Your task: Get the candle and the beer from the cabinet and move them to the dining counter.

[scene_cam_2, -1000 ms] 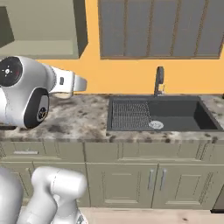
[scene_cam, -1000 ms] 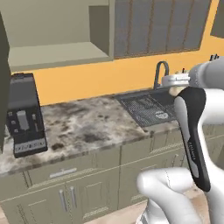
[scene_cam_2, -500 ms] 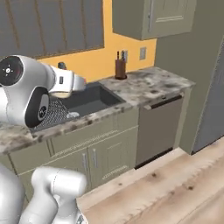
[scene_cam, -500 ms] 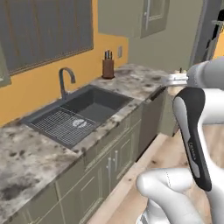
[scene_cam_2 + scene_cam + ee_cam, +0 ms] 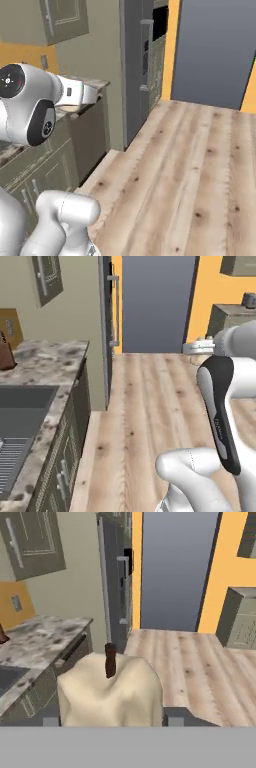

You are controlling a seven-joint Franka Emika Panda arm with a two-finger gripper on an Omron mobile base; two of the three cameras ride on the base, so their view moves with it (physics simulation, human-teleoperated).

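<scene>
The candle [image 5: 125, 697], a cream-white lumpy block with a dark wick, sits between my two fingertips [image 5: 176, 717] in the hand view, and my gripper [image 5: 112, 719] is shut on it. In the left base view the gripper [image 5: 197, 347] is held out at chest height above the wooden floor, with a bit of cream candle [image 5: 201, 339] showing at its tip. The right base view has the hand [image 5: 82, 95] pointing toward the marble wall counter, with the candle [image 5: 70, 107] just under it. The beer and the dining counter are out of view.
A marble wall counter [image 5: 45, 358] with a sink [image 5: 20, 406] runs along the left. Above it hangs a closed grey-green wall cabinet [image 5: 32, 542]. A tall dark fridge [image 5: 137, 65] stands beyond it. Wooden floor [image 5: 200, 165] stretches ahead. A grey-green unit [image 5: 242, 619] stands at the right.
The whole picture has swung from the sink counter to the fridge and the wooden floor, so the base has turned. The candle stays in my grip.
</scene>
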